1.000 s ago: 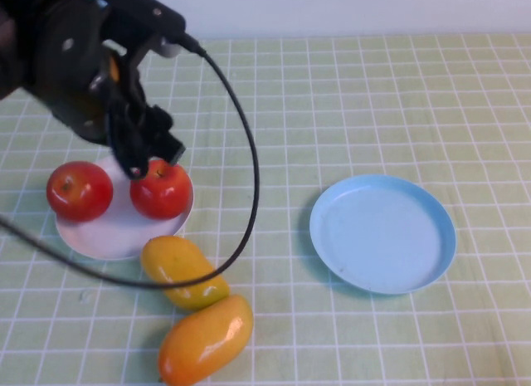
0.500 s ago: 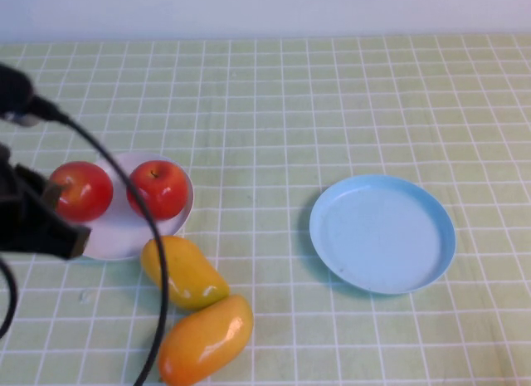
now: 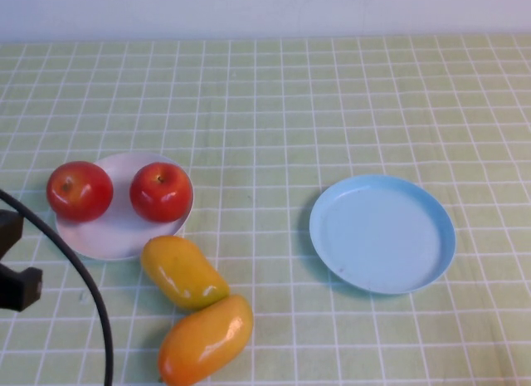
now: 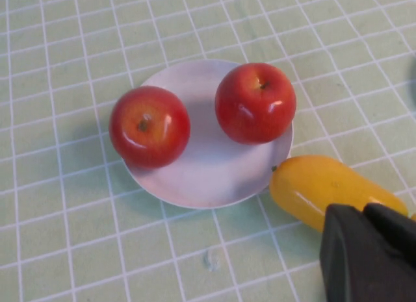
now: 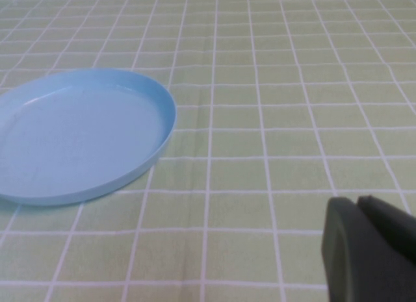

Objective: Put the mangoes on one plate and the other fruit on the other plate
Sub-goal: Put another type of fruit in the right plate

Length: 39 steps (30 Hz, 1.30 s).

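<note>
Apples plated; mangoes still to be moved.

Both red apples (image 3: 80,190) (image 3: 161,191) rest on the white plate (image 3: 116,236); both mangoes (image 3: 182,272) (image 3: 206,339) lie touching each other on the bench (image 3: 332,95), so roughly half the task appears done. The light blue plate (image 3: 382,233) holds nothing. The left gripper (image 4: 370,250) hovers with fingers closed and empty, the nearer mango just beyond the fingers, apples farther out. The right gripper (image 5: 370,247), fingers closed and empty, sits near the blue plate. The bench carries a green checked cloth; a pale wall stands behind it.
</note>
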Tool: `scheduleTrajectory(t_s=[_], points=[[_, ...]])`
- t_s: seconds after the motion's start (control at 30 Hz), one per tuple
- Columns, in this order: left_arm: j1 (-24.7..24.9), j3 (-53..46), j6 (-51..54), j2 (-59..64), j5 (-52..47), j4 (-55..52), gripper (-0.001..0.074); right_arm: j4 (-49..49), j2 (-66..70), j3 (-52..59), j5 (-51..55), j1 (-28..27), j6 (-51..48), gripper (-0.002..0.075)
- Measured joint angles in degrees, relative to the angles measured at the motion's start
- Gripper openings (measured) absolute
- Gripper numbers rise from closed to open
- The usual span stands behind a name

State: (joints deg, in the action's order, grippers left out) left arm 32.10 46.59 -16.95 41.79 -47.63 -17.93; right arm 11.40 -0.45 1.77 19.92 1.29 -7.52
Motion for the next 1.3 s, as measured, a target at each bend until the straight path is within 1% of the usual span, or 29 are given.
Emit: scheduleTrajectory(t_s=[0.17,0.27,0.37,0.5,0.6,0.7,0.77,0.93,1.03,1.13,1.3], points=[[0.0,-1.0,-0.3,-1.1,3.8,-1.6,0.0003,0.0,0.0,0.0,0.0,0.0,0.0,-0.0016],[-0.9,-4.4,1.0,-4.1,10.4,-2.1,0.0002,0.0,0.0,0.0,0.0,0.0,0.0,-0.0017],[-5.8,-10.5,5.7,-10.8,21.8,0.4,0.0002,0.0,0.0,0.0,0.0,0.0,0.0,-0.0016],[-16.3,-22.3,14.7,-20.9,37.2,9.4,0.0002,0.0,0.0,0.0,0.0,0.0,0.0,-0.0016],[-22.2,-29.9,17.6,-27.4,42.7,14.5,0.0002,0.0,0.0,0.0,0.0,0.0,0.0,-0.0017],[-25.5,-35.5,18.1,-33.1,44.1,16.8,0.0002,0.0,0.0,0.0,0.0,0.0,0.0,-0.0016],[-26.3,-38.4,18.1,-35.9,44.4,17.3,0.0002,0.0,0.0,0.0,0.0,0.0,0.0,-0.0017],[-26.4,-44.3,18.1,-41.4,44.7,18.8,0.0002,0.0,0.0,0.0,0.0,0.0,0.0,-0.0016],[-26.4,-47.1,17.9,-42.3,44.5,19.5,0.0002,0.0,0.0,0.0,0.0,0.0,0.0,-0.0017],[-26.4,-48.0,17.7,-42.3,42.1,19.7,0.0002,0.0,0.0,0.0,0.0,0.0,0.0,-0.0016],[-26.4,-48.0,18.5,-42.3,32.2,19.7,0.0002,0.0,0.0,0.0,0.0,0.0,0.0,-0.0017]])
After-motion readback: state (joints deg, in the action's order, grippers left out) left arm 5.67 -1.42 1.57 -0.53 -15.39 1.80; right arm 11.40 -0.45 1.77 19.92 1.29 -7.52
